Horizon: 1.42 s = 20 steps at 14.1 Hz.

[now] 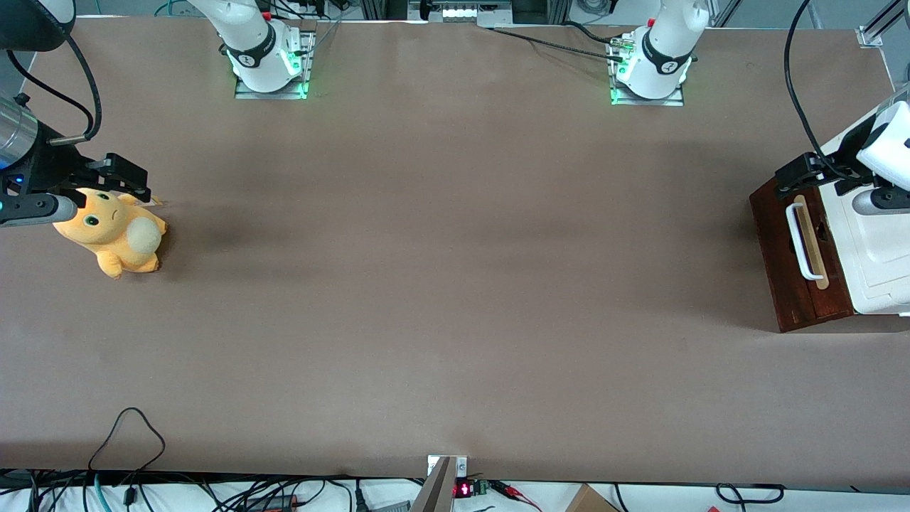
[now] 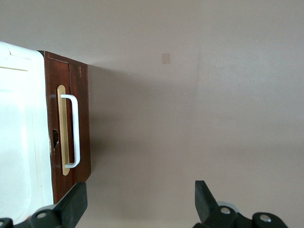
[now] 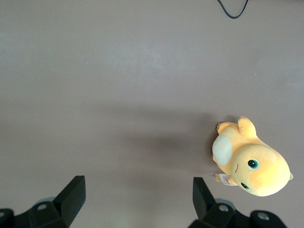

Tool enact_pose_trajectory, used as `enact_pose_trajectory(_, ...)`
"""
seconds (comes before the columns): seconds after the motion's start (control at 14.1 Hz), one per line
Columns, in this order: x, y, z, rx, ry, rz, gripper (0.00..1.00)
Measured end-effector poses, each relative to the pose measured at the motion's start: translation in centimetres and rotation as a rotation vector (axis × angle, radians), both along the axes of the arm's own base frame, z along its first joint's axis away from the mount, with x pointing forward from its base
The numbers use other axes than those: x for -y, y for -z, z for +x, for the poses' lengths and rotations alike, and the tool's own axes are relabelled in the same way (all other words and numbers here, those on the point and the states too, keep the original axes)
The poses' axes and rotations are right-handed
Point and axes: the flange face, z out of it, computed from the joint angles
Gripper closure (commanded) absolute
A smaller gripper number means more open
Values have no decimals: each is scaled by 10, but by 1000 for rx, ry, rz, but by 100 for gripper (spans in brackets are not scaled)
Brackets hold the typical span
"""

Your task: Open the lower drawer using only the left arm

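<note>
Your left arm's gripper (image 1: 810, 175) hangs with fingers spread wide, above the lower drawer (image 1: 795, 264) at the end of its white handle (image 1: 802, 242) farther from the front camera. The drawer front sits flush, so the spread suits straddling that bar.

Cabinet (image 1: 878, 270) stands on table (image 1: 455, 284) at the working arm's end. Lower drawer (image 1: 796, 259) is shut, its handle (image 1: 800, 242) across the front. Left gripper (image 1: 807, 174) hangs above the cabinet's top front edge, fingers spread. Plush toy (image 1: 114, 235) lies at the parked arm's end, well apart from the cabinet.
</note>
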Motion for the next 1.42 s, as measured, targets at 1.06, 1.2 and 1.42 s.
enact_pose_trajectory(1.06,20,1,4,-27,165,144,8)
enact_pose_trajectory(1.2,51,13,8,-50,191,349,8)
enact_pose_trajectory(1.42,77,79,17,-119,142,692,8)
